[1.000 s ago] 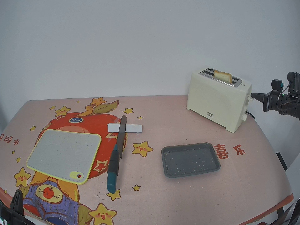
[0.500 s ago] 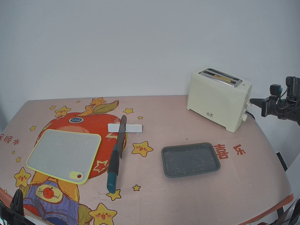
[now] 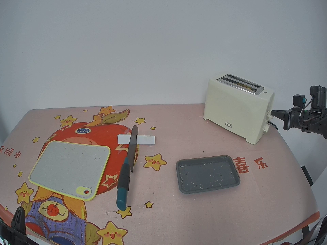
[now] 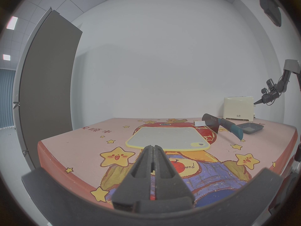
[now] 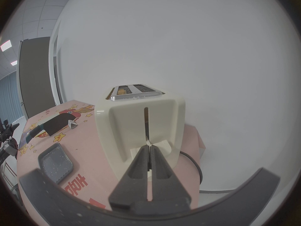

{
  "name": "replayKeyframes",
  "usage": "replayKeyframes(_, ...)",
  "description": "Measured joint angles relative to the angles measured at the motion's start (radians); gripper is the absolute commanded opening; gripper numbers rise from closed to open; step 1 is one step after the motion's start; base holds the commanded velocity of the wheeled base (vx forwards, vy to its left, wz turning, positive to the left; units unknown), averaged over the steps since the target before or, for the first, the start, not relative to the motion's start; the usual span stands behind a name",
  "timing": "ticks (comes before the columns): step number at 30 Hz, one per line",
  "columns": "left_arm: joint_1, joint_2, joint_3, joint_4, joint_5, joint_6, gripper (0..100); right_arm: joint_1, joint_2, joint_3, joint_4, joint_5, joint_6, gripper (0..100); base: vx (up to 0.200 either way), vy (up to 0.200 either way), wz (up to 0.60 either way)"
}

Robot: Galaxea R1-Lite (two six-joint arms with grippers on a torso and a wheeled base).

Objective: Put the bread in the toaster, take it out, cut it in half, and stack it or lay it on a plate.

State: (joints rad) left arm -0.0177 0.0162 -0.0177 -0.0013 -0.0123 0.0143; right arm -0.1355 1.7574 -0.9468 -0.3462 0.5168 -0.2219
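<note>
Pink cartoon-print cloth is covering the table (image 3: 204, 218), and a plain white wall is standing behind it.

Since a second ago the bread (image 5: 121, 92) is no longer poking up out of the toaster (image 3: 236, 109); it is now sitting down inside a slot. The right arm (image 3: 306, 118) is also sitting lower than it was, its jaws having dropped along the toaster's end face.

From the head view I am barely making out the slice. In the right wrist view only a tan sliver is showing at the slot mouth. The lever is mostly hiding behind the tips of the right jaws, so I cannot tell whether they are pressing on it. The right arm is being cut off by the edge of the head view.

The right arm is reaching in level from the table's right side, with its jaws closed and pointing at the toaster's lever slot. The left arm (image 3: 15, 227) is hanging low at the near left table edge, and its jaws are closed on nothing.

The knife (image 3: 126, 169) is lying with its blade propped on a white block (image 3: 144, 140), just beside the cutting board (image 3: 69, 169). The grey plate (image 3: 207, 173) is lying in front of the toaster.
</note>
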Motion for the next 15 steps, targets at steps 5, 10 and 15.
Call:
replayKeyframes(5, 0.0, 0.0, 0.0, 0.0, 0.0, 0.0, 0, 0.0, 0.001, 0.006, -0.001, 0.0, 0.0, 0, 0.0, 0.0, 0.0)
replayKeyframes(10, 0.0, 0.0, 0.0, 0.0, -0.001, 0.0, 0, -0.001, 0.001, 0.013, -0.001, 0.0, 0.0, 0, 0.0, 0.0, 0.0)
replayKeyframes(15, 0.0, 0.0, 0.0, 0.0, 0.0, 0.0, 0, -0.001, 0.002, 0.013, -0.001, 0.0, 0.0, 0, 0.0, 0.0, 0.0)
